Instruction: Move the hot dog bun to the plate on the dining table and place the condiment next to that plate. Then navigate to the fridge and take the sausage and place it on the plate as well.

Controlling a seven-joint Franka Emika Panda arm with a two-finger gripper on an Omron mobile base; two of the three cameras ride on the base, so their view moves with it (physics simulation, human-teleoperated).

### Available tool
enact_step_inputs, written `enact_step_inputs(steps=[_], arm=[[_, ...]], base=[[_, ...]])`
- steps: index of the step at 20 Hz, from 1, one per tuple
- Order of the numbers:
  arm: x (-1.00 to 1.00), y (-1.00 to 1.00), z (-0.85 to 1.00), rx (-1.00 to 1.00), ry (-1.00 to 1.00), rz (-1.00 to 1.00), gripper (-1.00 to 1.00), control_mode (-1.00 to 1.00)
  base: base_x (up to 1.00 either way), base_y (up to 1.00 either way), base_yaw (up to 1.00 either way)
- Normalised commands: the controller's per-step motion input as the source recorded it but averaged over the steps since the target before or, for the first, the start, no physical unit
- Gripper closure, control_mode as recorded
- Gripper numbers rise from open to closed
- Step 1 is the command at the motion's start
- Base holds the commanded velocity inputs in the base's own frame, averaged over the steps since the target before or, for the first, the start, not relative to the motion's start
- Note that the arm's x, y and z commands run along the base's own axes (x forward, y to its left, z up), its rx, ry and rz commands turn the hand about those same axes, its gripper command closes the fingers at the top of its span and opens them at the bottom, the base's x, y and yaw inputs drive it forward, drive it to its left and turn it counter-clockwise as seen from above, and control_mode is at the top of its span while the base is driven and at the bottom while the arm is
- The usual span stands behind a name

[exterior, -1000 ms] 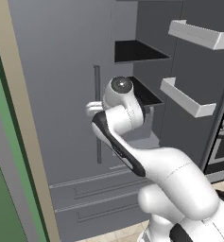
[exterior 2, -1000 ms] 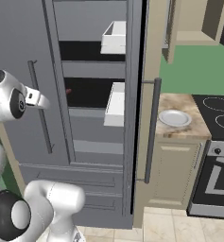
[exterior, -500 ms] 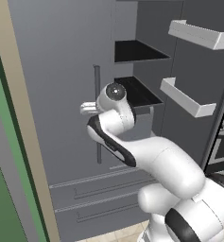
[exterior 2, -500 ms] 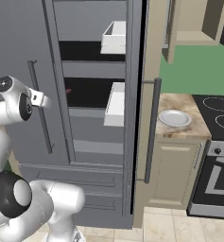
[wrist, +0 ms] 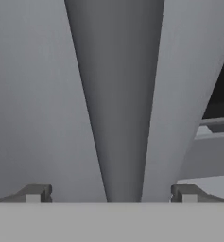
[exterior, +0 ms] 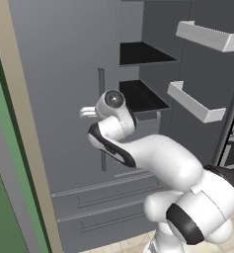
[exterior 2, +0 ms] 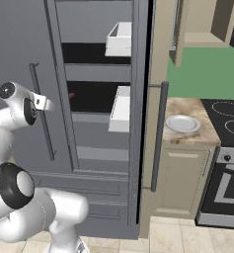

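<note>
The dark grey fridge [exterior: 54, 99] stands before me, its left door shut and its right door swung open. My gripper [exterior: 85, 112] is open, right at the left door's long vertical handle [exterior: 101, 123]. In the hand view that handle [wrist: 120, 118] runs up between my two fingertips [wrist: 35, 194], and nothing is held. From the right, the gripper [exterior 2: 48, 104] sits beside the same handle [exterior 2: 42, 113]. A small dark red piece, the sausage [exterior 2: 70, 95], lies at the left end of the black middle shelf [exterior 2: 96, 96]. The hot dog bun, plate, condiment and dining table are out of view.
The open door carries white bins [exterior 2: 119, 108] and a long handle [exterior 2: 159, 133] and juts out toward me on the right. A small white plate [exterior 2: 181, 122] rests on the marbled counter beside a stove [exterior 2: 227, 118]. Freezer drawers [exterior: 103, 197] lie below.
The hand has crept a little closer to the left door's handle and the arm's elbow has swung higher. The jaws stayed open.
</note>
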Motion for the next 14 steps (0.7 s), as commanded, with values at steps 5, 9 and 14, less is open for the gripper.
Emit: enact_step_inputs(steps=[5,9,14], arm=[[0.34,0.0,-0.17,-0.07,-0.03,0.0,-1.0,-1.0],[0.36,0.11,-0.3,-0.08,-0.04,0.0,1.0,-1.0],[0.12,0.33,-0.08,-0.02,0.0,0.06,1.0,-1.0]], base=[[0.0,0.0,0.0],[0.0,0.0,0.0],[0.0,0.0,0.0]])
